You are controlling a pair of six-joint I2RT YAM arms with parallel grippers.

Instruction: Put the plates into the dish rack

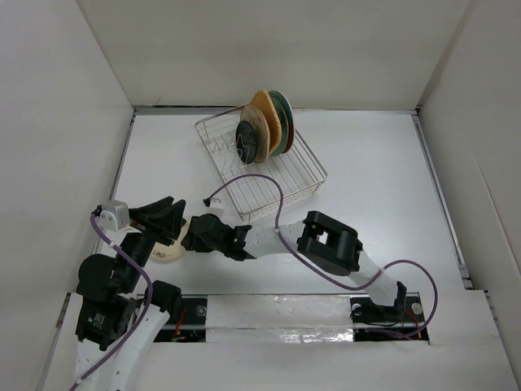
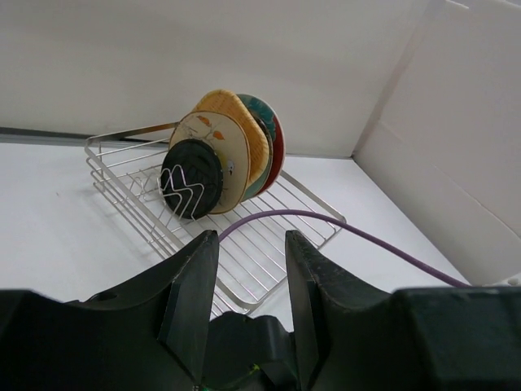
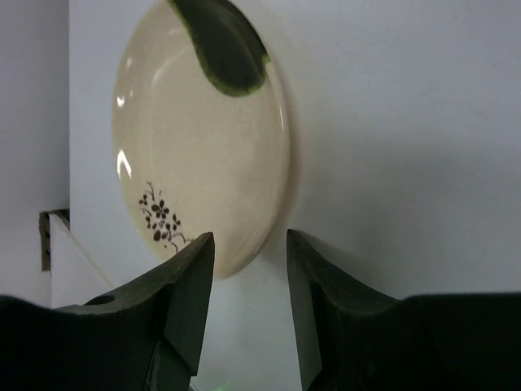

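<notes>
The dish rack [image 1: 312,165], a silver wire basket, stands at the table's back centre. Several plates stand upright in it: a glossy black one [image 2: 191,177] in front, then tan floral [image 2: 221,145], bamboo-coloured [image 2: 236,107], pale green [image 2: 262,112] and red patterned [image 2: 279,155]. A cream plate with a dark mark [image 3: 203,155] lies flat on the table at the near left [image 1: 167,251]. My right gripper [image 3: 250,243] is open, its tips just short of that plate's rim. My left gripper [image 1: 177,218] hovers open over the same plate, empty, and faces the rack [image 2: 130,132].
A purple cable [image 1: 269,183] from the right arm loops over the rack's near corner and crosses the left wrist view [image 2: 366,236]. White walls close in the table at the back and both sides. The two grippers stand close together at the near left.
</notes>
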